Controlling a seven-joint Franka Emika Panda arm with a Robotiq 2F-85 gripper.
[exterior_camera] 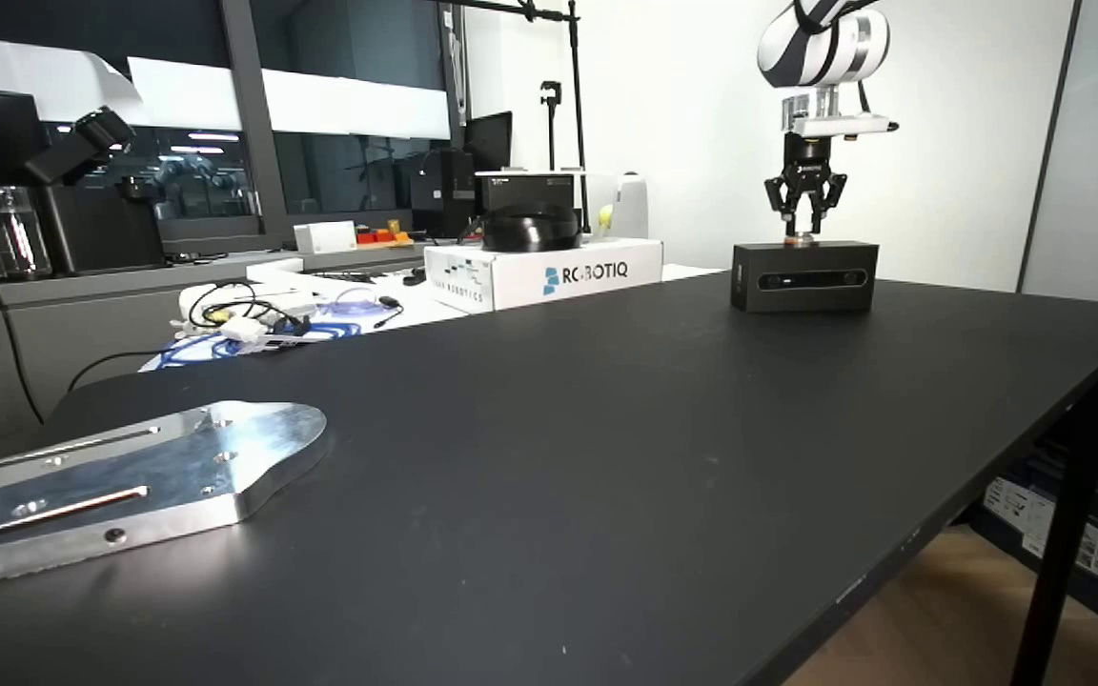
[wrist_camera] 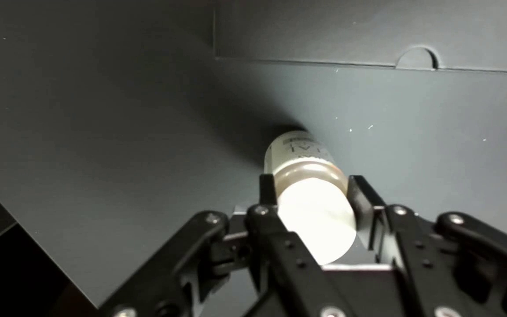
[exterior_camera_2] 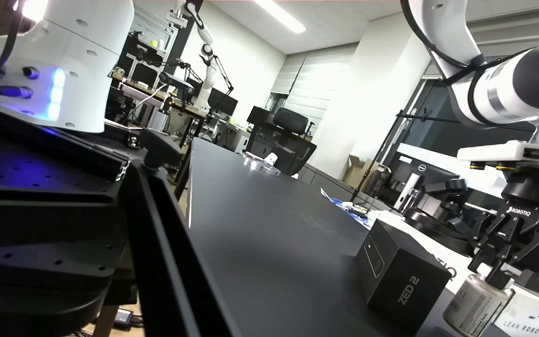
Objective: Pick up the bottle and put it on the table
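The bottle (wrist_camera: 299, 147) is small, with a printed label, a clear neck and a pale cap. My gripper (wrist_camera: 313, 189) has its two fingers on either side of the cap and neck, and they look closed against it. In an exterior view, the bottle (exterior_camera_2: 474, 306) is upright in the gripper (exterior_camera_2: 488, 275) beside the black box. In an exterior view, only the top of the bottle (exterior_camera: 802, 239) shows above the box, under the gripper (exterior_camera: 803, 229). The table (exterior_camera: 530, 457) is matte black. I cannot tell whether the bottle's base touches it.
The black box (exterior_camera: 802, 278) stands right beside the bottle; it also shows in an exterior view (exterior_camera_2: 400, 276). A metal plate (exterior_camera: 149, 476) lies at the far end of the table. A white Robotiq carton (exterior_camera: 549, 272) stands beyond the table's edge.
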